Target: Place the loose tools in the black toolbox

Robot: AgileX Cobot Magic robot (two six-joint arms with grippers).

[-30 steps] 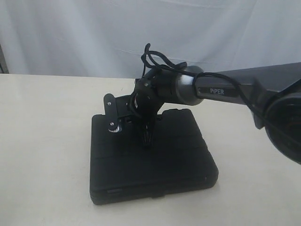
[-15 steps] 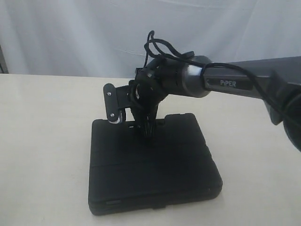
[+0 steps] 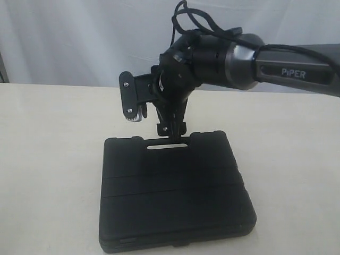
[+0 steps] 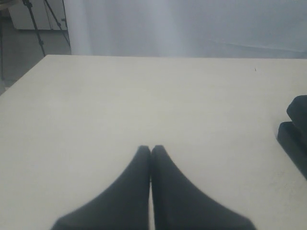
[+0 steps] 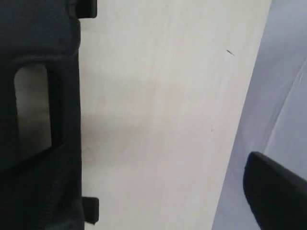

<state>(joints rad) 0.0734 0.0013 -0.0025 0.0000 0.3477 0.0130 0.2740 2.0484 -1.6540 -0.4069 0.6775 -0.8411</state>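
Observation:
The black toolbox (image 3: 172,188) lies closed and flat on the table, its handle slot (image 3: 166,145) at the far end. None of the loose tools shows in any view. My right gripper (image 3: 171,129) hangs just above the handle end, reaching in from the right. In the right wrist view, that gripper (image 5: 156,191) is open, one finger (image 5: 276,191) far to one side and the toolbox (image 5: 38,57) with its slot (image 5: 31,110) on the other. My left gripper (image 4: 151,149) is shut and empty over bare table, a corner of the toolbox (image 4: 293,132) off to its side.
The cream table (image 3: 53,159) surrounds the toolbox on all sides. A white curtain (image 3: 79,37) hangs behind the table. The right arm's dark body (image 3: 276,69) stretches in from the right above the table. A tripod (image 4: 41,21) stands beyond the table's far corner.
My right gripper has lifted off the toolbox lid and drawn back and up to the handle end. The handle slot has come into view and the toolbox has shifted slightly.

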